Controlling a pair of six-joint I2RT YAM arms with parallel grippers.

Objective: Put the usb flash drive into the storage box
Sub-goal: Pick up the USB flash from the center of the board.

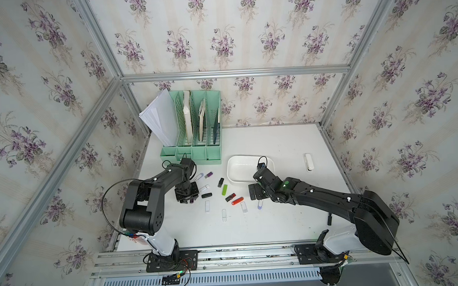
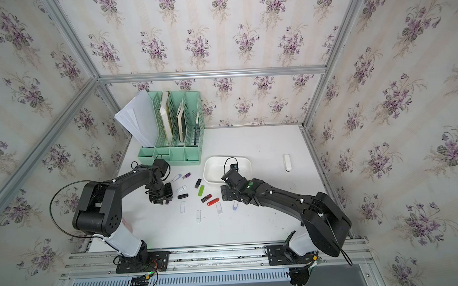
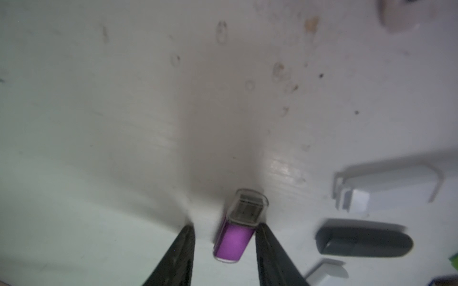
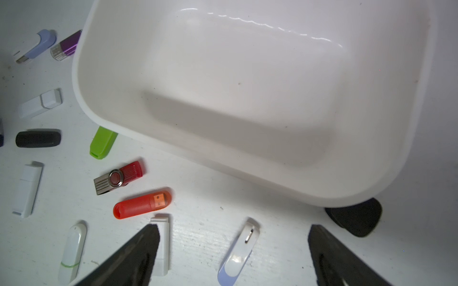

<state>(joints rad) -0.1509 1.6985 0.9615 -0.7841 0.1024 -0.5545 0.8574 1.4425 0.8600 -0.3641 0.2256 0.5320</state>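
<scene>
Green organizer (image 1: 191, 153), far left, holds papers; storage box (image 4: 104, 74) shows bare floor. Purple usb flash drive (image 3: 233, 237) lies on counter (image 3: 99, 123) between left gripper's (image 3: 224, 226) parted jaws, touching one. Right gripper's (image 4: 233, 226) jaws: wide apart.

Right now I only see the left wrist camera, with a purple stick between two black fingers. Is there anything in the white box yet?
Observer: No, the box is empty. The right wrist view shows its bare floor.
Operator: What is the other arm doing?
Observer: The right gripper is wide open beside the box, above a white and lilac stick.
Operator: Is mine the only purple one?
Observer: No, a second purple stick lies on the table near the green file rack.
</scene>
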